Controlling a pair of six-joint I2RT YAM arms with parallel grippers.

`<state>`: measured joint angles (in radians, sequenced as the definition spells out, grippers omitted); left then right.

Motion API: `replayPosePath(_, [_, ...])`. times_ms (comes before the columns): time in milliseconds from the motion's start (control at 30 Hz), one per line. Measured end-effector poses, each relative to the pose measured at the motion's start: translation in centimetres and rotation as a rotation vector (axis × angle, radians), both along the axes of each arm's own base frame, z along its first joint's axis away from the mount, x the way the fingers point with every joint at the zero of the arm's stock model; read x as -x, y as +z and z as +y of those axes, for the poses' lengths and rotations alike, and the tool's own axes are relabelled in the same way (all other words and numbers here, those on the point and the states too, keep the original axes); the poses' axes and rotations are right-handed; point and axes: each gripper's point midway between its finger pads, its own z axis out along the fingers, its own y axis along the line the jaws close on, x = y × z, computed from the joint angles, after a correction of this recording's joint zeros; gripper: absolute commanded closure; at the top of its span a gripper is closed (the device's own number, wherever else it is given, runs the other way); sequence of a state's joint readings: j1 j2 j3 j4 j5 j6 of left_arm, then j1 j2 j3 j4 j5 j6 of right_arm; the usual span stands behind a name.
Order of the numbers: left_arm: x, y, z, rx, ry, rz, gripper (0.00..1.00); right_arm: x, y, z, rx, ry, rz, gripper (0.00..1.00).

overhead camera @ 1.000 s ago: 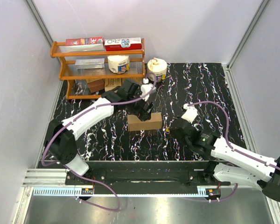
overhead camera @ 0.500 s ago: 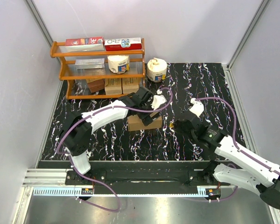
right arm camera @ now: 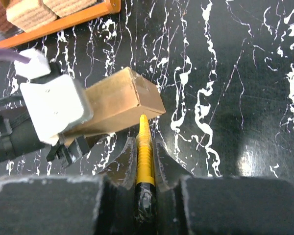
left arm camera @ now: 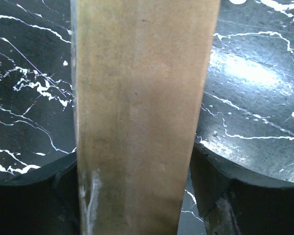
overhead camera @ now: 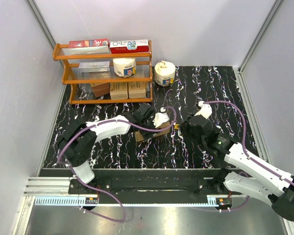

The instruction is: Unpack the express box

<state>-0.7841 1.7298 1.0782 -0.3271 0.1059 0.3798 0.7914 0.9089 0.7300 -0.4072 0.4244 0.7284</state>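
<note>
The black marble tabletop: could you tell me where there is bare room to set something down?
Free: the far right of the tabletop, right of the white tub, and the near strip ahead of the arm bases. Crowded: the middle, where the left gripper straddles the express box and the right gripper holds a yellow tool; the orange shelf fills the far left.

A black, white-veined marble-look tabletop [overhead camera: 210, 83] is carrying an orange wooden shelf rack [overhead camera: 63, 73] standing at its far left corner. A white tub [overhead camera: 164, 73] is sitting on the tabletop just right of the rack, and the express box [overhead camera: 154, 132] is lying near the middle. Red-and-white cartons [overhead camera: 109, 45] are lying on the top shelf, and small brown boxes [overhead camera: 123, 90] are sitting on the bottom one.
</note>
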Motion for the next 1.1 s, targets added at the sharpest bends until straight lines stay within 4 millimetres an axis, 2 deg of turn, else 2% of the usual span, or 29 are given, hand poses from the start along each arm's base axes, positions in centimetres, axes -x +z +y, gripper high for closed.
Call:
replayPosePath(233, [0.3, 1.4, 0.5, 0.058, -0.038, -0.096, 0.39, -1.4, 0.8, 0.6, -0.013, 0.008, -0.058, 1.00])
replayPosePath(667, [0.2, 1.4, 0.9, 0.051, -0.127, -0.184, 0.48, -3.0, 1.0, 2.7, 0.026, 0.101, -0.126, 1.00])
replayPosePath(933, [0.1, 1.3, 1.3, 0.068, -0.156, -0.161, 0.49, -4.0, 0.8, 2.9, 0.109, 0.140, -0.179, 1.00])
replayPosePath(1100, [1.0, 1.4, 2.0, 0.084, -0.187, -0.066, 0.49, -4.6, 0.4, 3.4, 0.141, 0.158, -0.191, 1.00])
